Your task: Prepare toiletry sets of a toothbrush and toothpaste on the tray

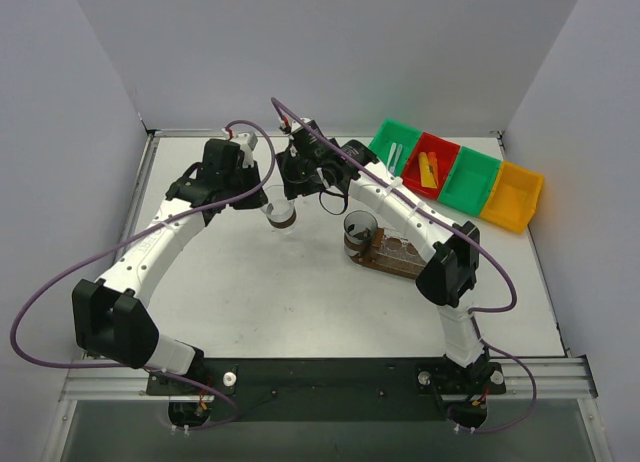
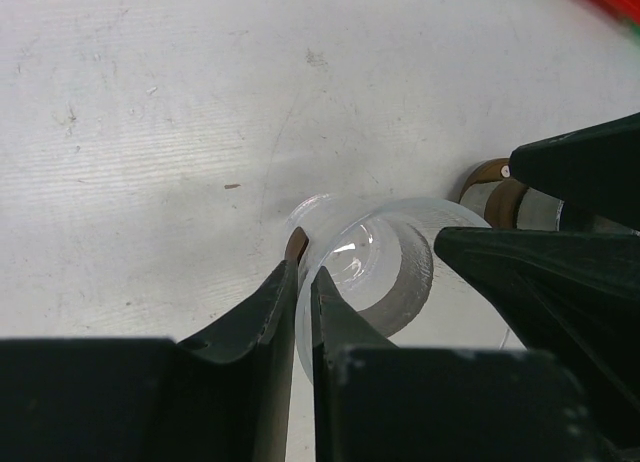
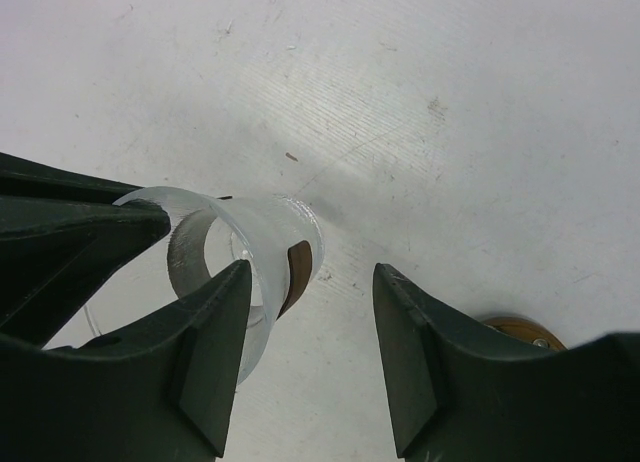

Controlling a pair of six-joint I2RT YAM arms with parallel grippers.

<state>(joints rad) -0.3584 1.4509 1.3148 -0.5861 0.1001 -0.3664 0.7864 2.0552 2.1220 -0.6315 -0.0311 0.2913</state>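
Clear glossy plastic cup (image 2: 415, 272), matt scuffed white table (image 2: 150, 112), dark wooden tray (image 1: 380, 262), seemingly plastic bins (image 1: 470, 177)

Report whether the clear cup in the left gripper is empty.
Empty. The wrist views look into the clear cup, pinched by the left gripper; nothing inside.

bright, even light from above leaves the white table (image 1: 300, 302) nearly washed out. around the clear cup (image 2: 400, 282) only a faint, soft shadow shows, and a small glare spot sits inside it. the dark fingers (image 2: 255, 332) nearest the cup are soft-edged; table scratches beyond the cup look sharp.
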